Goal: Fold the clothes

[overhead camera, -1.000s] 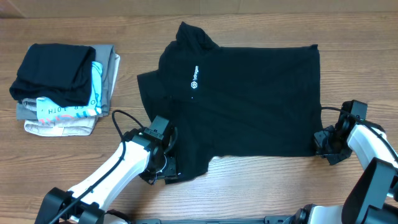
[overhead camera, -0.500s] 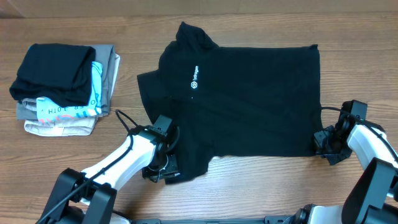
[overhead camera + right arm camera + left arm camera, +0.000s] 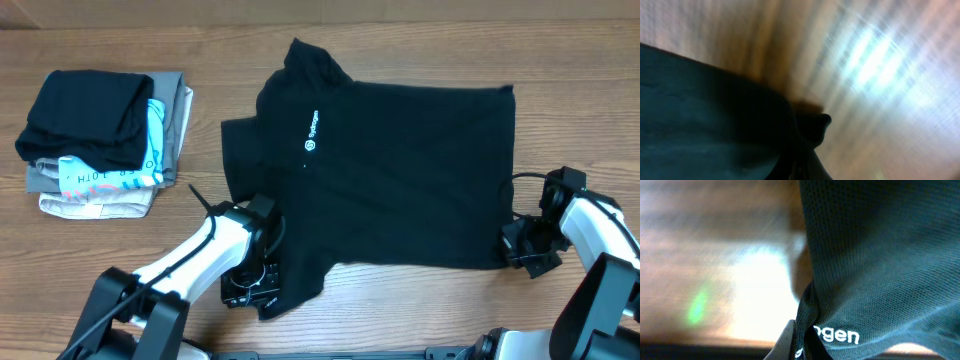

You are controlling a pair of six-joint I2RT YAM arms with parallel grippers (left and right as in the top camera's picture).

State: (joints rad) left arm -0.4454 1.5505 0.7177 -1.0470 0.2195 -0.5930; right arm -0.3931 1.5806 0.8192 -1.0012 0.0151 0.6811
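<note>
The clothes, a black T-shirt [image 3: 400, 170] with a small white chest logo [image 3: 311, 133], lie spread across the table's middle. My left gripper [image 3: 262, 290] is shut on the near sleeve hem, and in the left wrist view the hem [image 3: 840, 330] with its white lettering is pinched between the fingers. At the shirt's near right bottom corner, my right gripper [image 3: 522, 243] is shut on the fabric. The right wrist view is blurred, with dark cloth [image 3: 715, 125] running into the jaws.
A stack of folded garments [image 3: 100, 140] sits at the far left: a black one on top, printed light-blue-and-white, grey and beige ones beneath. Bare wooden table [image 3: 580, 80] surrounds the shirt.
The left gripper has shut on the sleeve hem and drawn it toward the near edge. The shirt's near edge has shifted slightly with both grippers.
</note>
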